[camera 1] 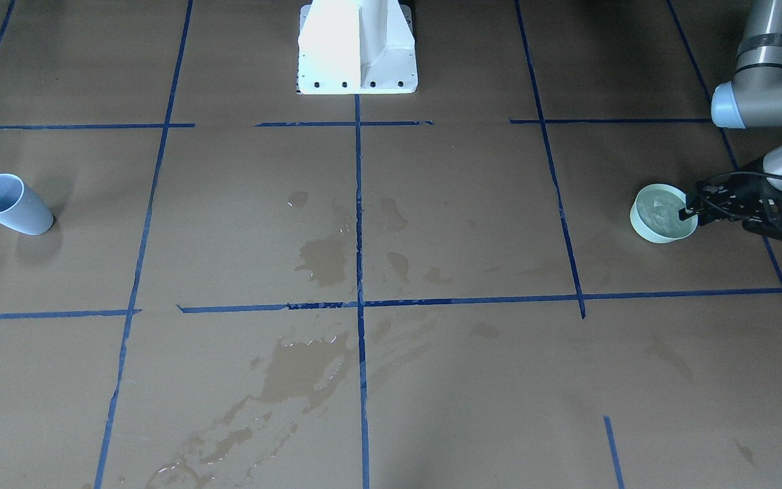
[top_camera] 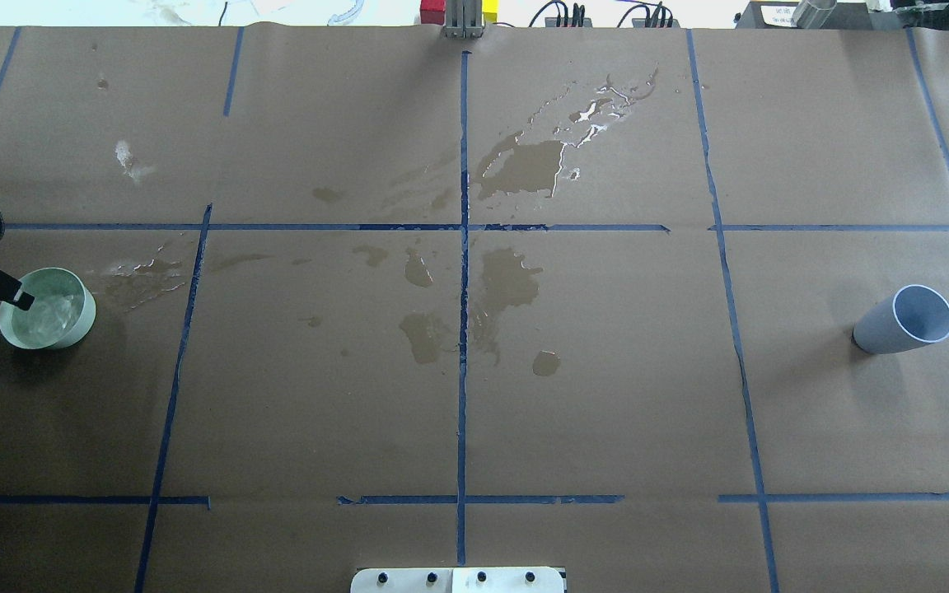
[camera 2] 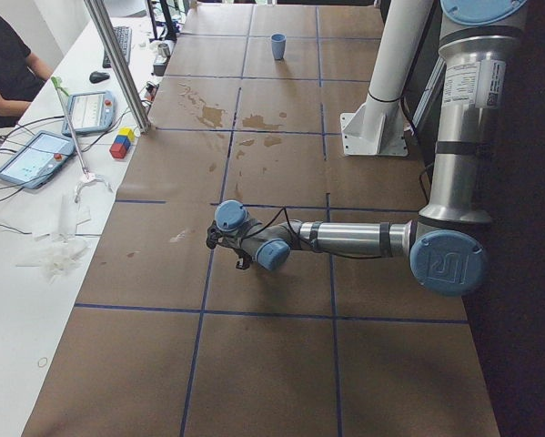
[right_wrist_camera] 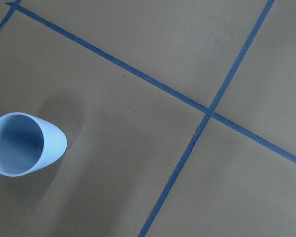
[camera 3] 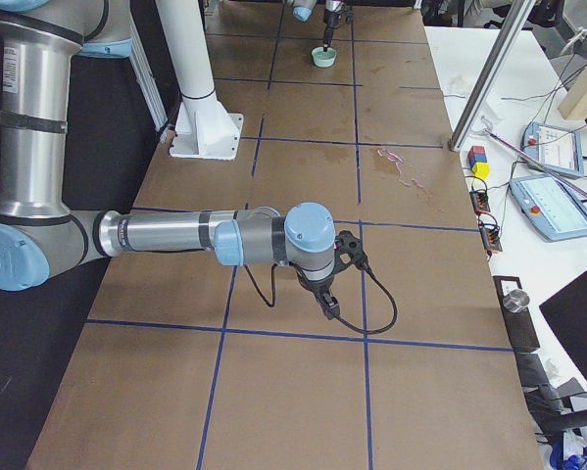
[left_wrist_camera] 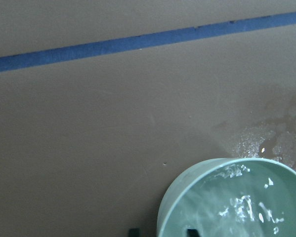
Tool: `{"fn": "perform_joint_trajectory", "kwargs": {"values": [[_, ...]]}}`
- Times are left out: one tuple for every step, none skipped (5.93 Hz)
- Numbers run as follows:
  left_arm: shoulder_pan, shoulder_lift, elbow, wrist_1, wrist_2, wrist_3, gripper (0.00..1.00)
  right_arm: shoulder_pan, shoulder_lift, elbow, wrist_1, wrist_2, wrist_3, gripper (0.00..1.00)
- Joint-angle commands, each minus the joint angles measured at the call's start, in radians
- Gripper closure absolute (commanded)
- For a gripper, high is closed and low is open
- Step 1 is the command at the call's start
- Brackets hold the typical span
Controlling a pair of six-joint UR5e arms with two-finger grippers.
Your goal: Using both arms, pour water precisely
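Clear, colourless water (left_wrist_camera: 236,210), rippled and flecked with white glints, inside a pale green bowl (camera 1: 662,236) at the right edge of the front-facing view, mid-height, and at the left edge of the overhead one. At the bowl's rim, the left gripper (camera 1: 689,208), on the left arm (camera 1: 764,68) in the frame's upper right corner; black fingertips (left_wrist_camera: 190,231) apart at the bottom of the wrist view, one outside the wall and one inside, neither seen pressing it. Just beside the bowl, wet speckles (left_wrist_camera: 271,140) on the brown paper table (camera 1: 486,380). Toward frame centre, darker wet stains (camera 1: 323,261) across the blue tape lines (camera 1: 358,204). Top centre, the white pedestal (camera 1: 357,47). At the far left edge, a pale blue cup (camera 1: 14,204), upright, well apart from the bowl, only stained paper and tape between the two. Right gripper (camera 3: 328,299) shown only in the side view, low over the paper on the near right arm (camera 3: 166,235); fingers apart.
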State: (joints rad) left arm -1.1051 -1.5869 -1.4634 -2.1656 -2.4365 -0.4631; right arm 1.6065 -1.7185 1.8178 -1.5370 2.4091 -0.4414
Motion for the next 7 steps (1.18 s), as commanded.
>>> {"fn": "perform_joint_trajectory", "kwargs": {"values": [[-0.048,0.062,-0.114,0.007,0.01,0.0,0.0,-0.009,0.002,0.008,0.0,-0.001,0.001,0.0],[-0.2,0.083,-0.167,0.018,0.002,0.009,0.0,-0.02,0.0,0.008,-0.002,-0.001,0.001,0.0],[-0.253,0.157,-0.202,0.021,-0.001,0.064,0.0,-0.013,-0.012,0.008,-0.002,-0.002,0.018,0.0],[-0.333,0.198,-0.209,0.042,0.005,0.175,0.0,-0.007,-0.018,0.009,0.001,-0.037,0.018,0.0],[-0.407,0.208,-0.221,0.153,0.016,0.32,0.0,-0.007,-0.027,0.005,0.0,-0.044,0.019,0.0],[-0.447,0.206,-0.277,0.328,0.077,0.451,0.0,-0.007,-0.048,0.008,0.002,-0.042,0.02,0.0],[-0.503,0.2,-0.363,0.578,0.135,0.616,0.0,-0.008,-0.046,0.003,0.002,-0.042,0.018,0.0]]}}
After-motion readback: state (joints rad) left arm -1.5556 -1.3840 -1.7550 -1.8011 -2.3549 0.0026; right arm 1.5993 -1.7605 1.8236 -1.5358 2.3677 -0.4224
